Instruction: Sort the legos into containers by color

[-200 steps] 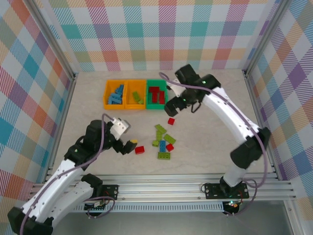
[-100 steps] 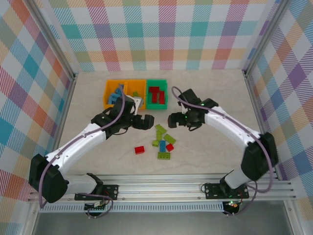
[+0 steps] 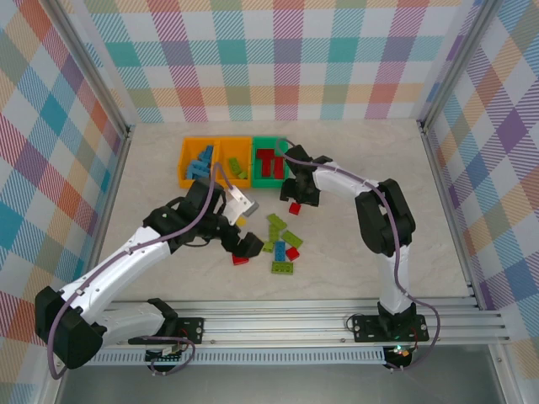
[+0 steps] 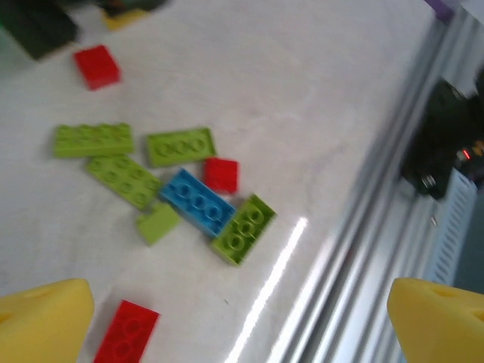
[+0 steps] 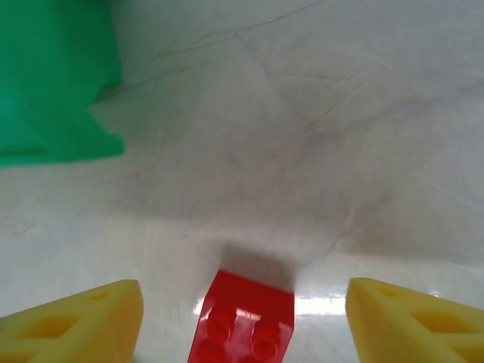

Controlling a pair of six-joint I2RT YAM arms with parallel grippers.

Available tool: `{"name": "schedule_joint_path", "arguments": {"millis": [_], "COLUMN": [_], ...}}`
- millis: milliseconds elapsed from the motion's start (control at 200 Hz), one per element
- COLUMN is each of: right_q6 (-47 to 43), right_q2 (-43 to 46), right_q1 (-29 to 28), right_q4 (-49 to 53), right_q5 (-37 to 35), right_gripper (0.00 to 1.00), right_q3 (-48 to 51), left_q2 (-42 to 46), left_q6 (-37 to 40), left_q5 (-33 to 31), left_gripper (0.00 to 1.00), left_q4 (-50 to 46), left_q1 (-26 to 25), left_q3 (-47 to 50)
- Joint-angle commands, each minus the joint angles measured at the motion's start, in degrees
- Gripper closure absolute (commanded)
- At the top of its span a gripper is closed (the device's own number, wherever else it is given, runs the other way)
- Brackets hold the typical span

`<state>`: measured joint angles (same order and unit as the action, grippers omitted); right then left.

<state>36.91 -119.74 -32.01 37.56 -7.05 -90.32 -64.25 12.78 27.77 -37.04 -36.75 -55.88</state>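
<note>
Marbled tabletop [image 3: 379, 151], legos [image 3: 291, 238], containers [image 3: 182, 164]

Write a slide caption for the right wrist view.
Right gripper straddles a red lego on the table, near the green container.

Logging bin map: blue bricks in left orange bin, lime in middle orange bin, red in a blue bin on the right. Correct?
Not quite: the right-hand open-topped plastic bin holding the small red studded plastic bricks is green, not blue, as the top external view shows. The rest stands.
</note>
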Motion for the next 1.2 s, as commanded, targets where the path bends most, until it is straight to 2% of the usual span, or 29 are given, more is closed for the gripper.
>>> {"name": "schedule_joint_path", "arguments": {"millis": [0,120,555,625,780,1045,1195], "right_q6": [2.0,3.2,6.2,7.4,7.9,3.0,0.1], "right_q2": [-1.1,-2.4,-3.3,-3.1,-1.5,5.7,3.4], "right_q1": [0.2,0.2,-1.1,-1.2,-1.2,-1.6,-1.2], "right_q4": [2.4,2.9,4.7,4.1,3.6,-2.2,-2.9], "right_q5": [-0.7,0.2,1.5,1.7,1.1,2.3,-1.2], "right_gripper": [0.36,0.47,0.52,0.62,0.75,0.73,0.73], "right_q3": [-1.5,-1.4,-1.2,0.0,0.8,-5.1,-14.0], "left_q2": [2.1,4.3,12.8,14.8,18.8,21.8,22.0], "left_q6": [10.2,13.2,20.4,21.6,22.2,22.4,23.0], "left_q5": [6.4,4.1,-7.2,-8.3,-9.5,-9.5,-9.3], "left_gripper": [0.0,0.0,0.0,0.0,0.0,0.0,0.0], "left_q4": [-6.0,-7.9,-6.0,-5.1,-1.5,2.2,2.6], "left_q1": [-1.3,-1.5,-1.5,-1.5,-1.5,-0.9,0.0], "left_q3": [0.9,1.0,5.8,7.2,11.0,13.6,14.7]}}
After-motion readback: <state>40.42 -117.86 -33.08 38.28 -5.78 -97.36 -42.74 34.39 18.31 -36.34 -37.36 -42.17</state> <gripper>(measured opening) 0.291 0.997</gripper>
